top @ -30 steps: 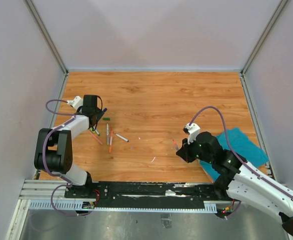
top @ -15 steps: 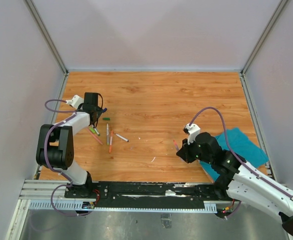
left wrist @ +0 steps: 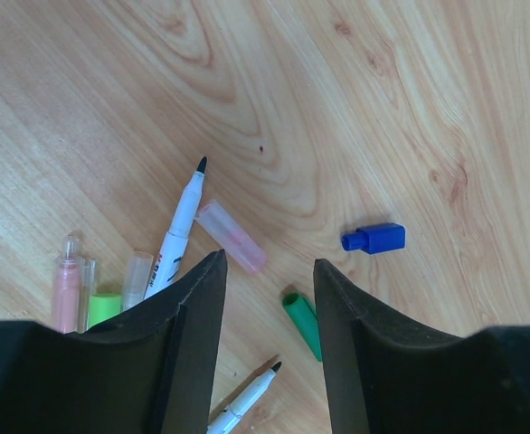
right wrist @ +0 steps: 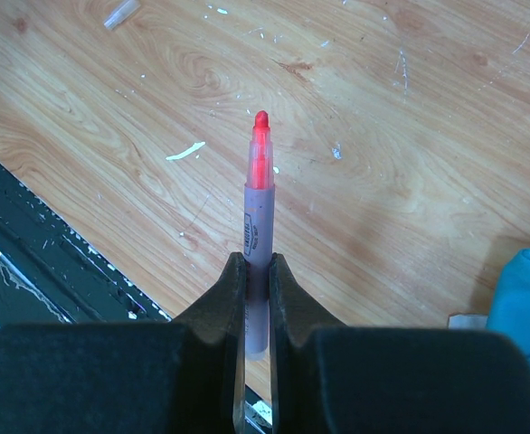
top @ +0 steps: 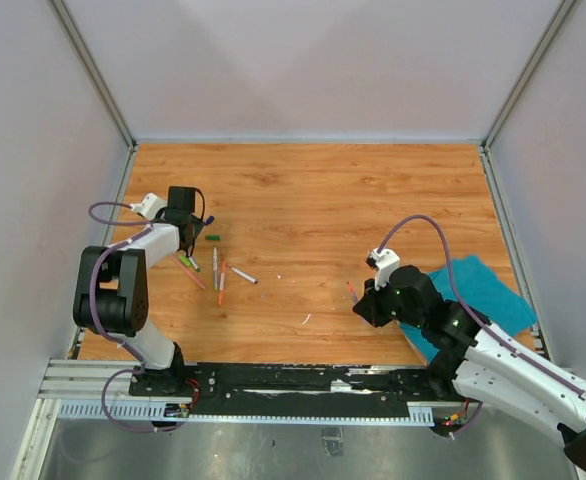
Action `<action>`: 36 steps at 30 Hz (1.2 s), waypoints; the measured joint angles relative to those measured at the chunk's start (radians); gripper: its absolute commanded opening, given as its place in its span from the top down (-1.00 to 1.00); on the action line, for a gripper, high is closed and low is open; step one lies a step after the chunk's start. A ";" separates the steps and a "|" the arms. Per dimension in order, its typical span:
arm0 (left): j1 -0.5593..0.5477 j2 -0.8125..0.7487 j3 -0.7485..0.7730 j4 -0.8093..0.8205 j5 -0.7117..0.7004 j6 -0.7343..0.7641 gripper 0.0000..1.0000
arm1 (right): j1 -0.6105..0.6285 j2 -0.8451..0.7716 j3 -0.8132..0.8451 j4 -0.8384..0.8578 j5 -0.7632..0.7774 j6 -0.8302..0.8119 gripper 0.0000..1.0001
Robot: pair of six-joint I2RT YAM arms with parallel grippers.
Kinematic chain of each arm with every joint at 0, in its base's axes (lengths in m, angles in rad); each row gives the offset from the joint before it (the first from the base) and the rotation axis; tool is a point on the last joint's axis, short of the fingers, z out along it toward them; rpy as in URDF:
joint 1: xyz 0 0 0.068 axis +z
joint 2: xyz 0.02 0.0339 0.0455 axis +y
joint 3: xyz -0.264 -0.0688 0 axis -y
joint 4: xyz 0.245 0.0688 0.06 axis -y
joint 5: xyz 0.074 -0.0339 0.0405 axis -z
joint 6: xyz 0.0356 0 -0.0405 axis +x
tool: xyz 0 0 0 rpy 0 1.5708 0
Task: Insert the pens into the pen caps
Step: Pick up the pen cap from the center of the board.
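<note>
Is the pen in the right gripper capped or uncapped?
Uncapped: the pen shows a bare red tip beyond the shut right gripper.

Over on the left side of the table [top: 313,190] we find the pens [top: 218,272] scattered, just right of the left tool [left wrist: 269,264]. Under that tool a pen cap [left wrist: 231,236] lies right beside a pen [left wrist: 182,226], with a second cap [left wrist: 373,239] off to their right. On the right, the cloth [top: 488,290] sits by the near edge, and left of it a lone pen [right wrist: 258,190] is clamped in the right tool [right wrist: 256,262].

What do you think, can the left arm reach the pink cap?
Probably yes. The left gripper hangs open over the pink cap, and nothing covers it, though a pen lies close beside it.
</note>
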 measured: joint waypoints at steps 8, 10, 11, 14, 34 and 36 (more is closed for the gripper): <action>0.001 0.033 0.000 0.001 0.002 -0.004 0.08 | 0.000 0.001 -0.003 0.005 0.000 0.004 0.99; 0.001 0.045 0.000 0.001 0.003 -0.005 0.10 | 0.000 0.001 -0.003 0.006 0.000 0.004 0.99; 0.001 0.050 0.000 0.001 0.004 -0.005 0.11 | 0.000 0.001 -0.003 0.006 0.000 0.004 0.99; 0.002 0.058 0.000 0.002 0.003 -0.005 0.16 | 0.000 0.001 -0.003 0.006 0.000 0.004 0.99; 0.022 0.084 0.015 0.024 0.013 0.010 0.48 | 0.000 -0.016 -0.014 0.004 0.008 0.004 0.99; 0.024 0.086 0.016 0.026 0.023 0.027 0.55 | 0.000 -0.016 -0.014 0.004 0.008 0.003 0.98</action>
